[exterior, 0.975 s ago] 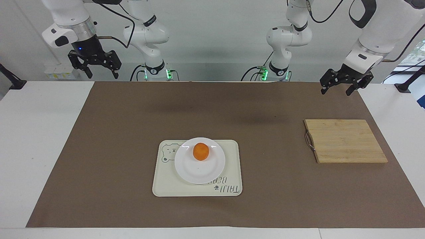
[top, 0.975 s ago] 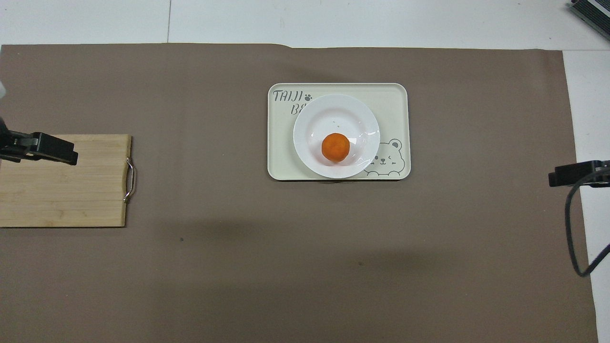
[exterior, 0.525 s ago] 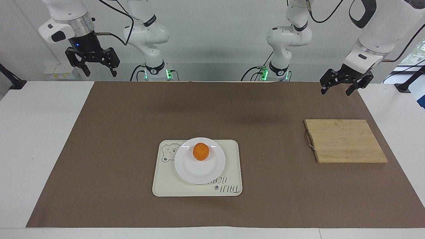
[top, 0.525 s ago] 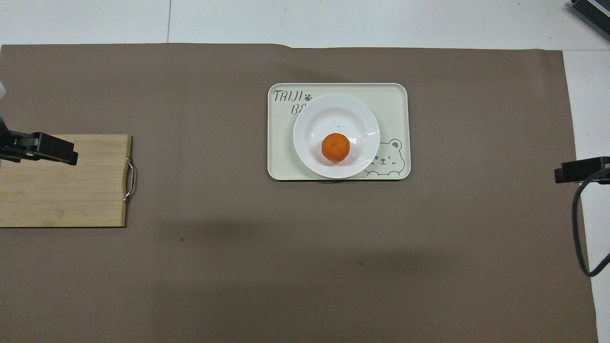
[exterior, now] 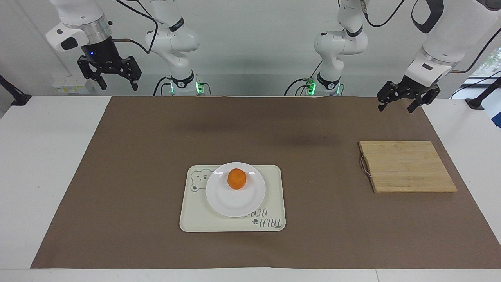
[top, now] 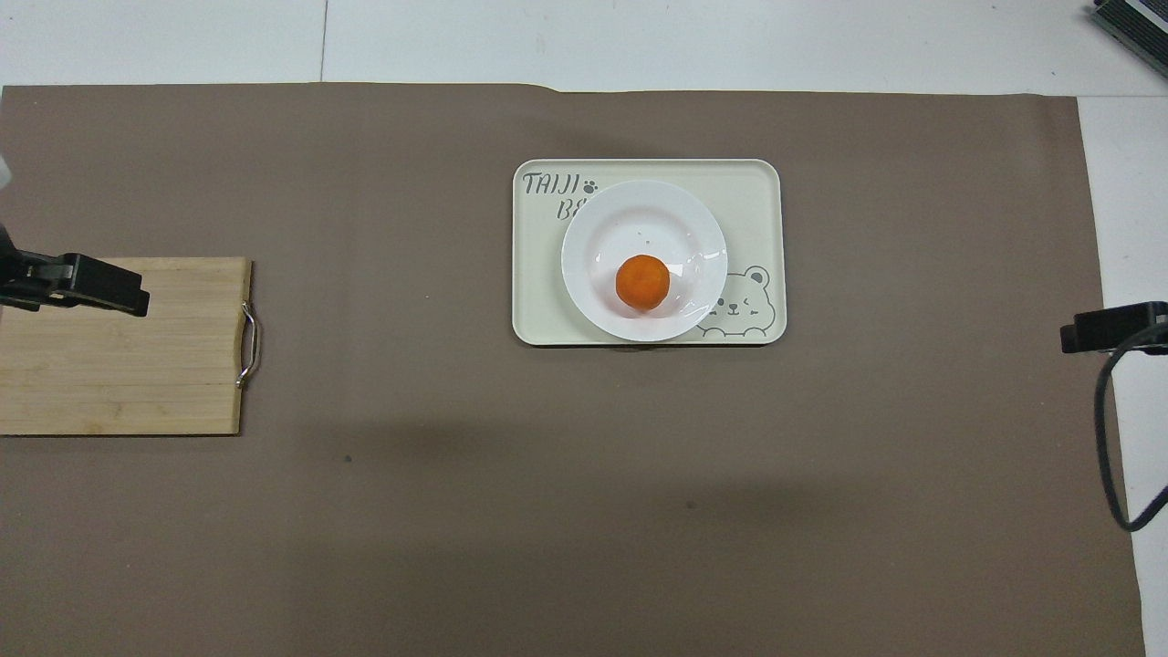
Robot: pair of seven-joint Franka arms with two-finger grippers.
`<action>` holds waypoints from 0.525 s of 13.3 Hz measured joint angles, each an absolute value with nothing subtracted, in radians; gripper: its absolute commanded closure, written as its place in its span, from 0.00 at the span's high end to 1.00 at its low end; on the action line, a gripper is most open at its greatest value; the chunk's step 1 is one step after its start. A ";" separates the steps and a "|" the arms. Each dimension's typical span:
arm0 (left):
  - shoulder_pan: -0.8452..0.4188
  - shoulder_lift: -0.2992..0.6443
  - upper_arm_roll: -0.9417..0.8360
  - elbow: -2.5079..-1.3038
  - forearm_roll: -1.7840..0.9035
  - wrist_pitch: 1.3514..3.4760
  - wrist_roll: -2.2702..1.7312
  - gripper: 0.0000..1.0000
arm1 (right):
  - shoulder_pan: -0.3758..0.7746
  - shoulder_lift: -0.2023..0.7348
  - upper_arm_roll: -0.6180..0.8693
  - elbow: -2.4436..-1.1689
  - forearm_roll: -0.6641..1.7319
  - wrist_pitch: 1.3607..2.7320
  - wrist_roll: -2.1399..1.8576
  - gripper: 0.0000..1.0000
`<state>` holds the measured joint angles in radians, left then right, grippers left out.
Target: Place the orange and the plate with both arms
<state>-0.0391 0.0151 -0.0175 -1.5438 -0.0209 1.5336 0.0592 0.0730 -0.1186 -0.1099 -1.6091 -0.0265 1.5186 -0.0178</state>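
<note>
The orange (exterior: 236, 179) (top: 642, 282) rests in the white plate (exterior: 223, 201) (top: 639, 214), and the plate stands on the cream bear tray (exterior: 195, 219) (top: 757, 192) mid-table. My left gripper (exterior: 396, 104) hangs open in the air at the left arm's end, over the bamboo cutting board, holding nothing. Only one finger (top: 100, 285) of it shows in the overhead view. My right gripper (exterior: 118, 83) is raised high at the right arm's end, open and empty. One of its fingers (top: 1109, 327) shows at the overhead view's edge.
A bamboo cutting board (exterior: 407, 166) (top: 119, 365) with a metal handle lies on the brown mat (exterior: 156, 137) toward the left arm's end. White table surface (exterior: 43, 156) borders the mat. A black cable (top: 1104, 438) hangs from the right arm.
The right gripper has risen and drawn back toward its end of the table. The left arm, orange, plate and tray stay as they were.
</note>
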 measured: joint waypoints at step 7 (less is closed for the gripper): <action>-0.039 0.015 -0.018 -1.544 -0.021 1.534 0.059 1.00 | 0.073 -0.118 -0.110 -1.609 -0.026 1.513 -0.018 1.00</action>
<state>-0.0392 0.0151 -0.0175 -1.5438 -0.0209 1.5336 0.0592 0.0730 -0.1185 -0.1099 -1.6091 -0.0265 1.5132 -0.0178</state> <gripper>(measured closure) 0.000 0.000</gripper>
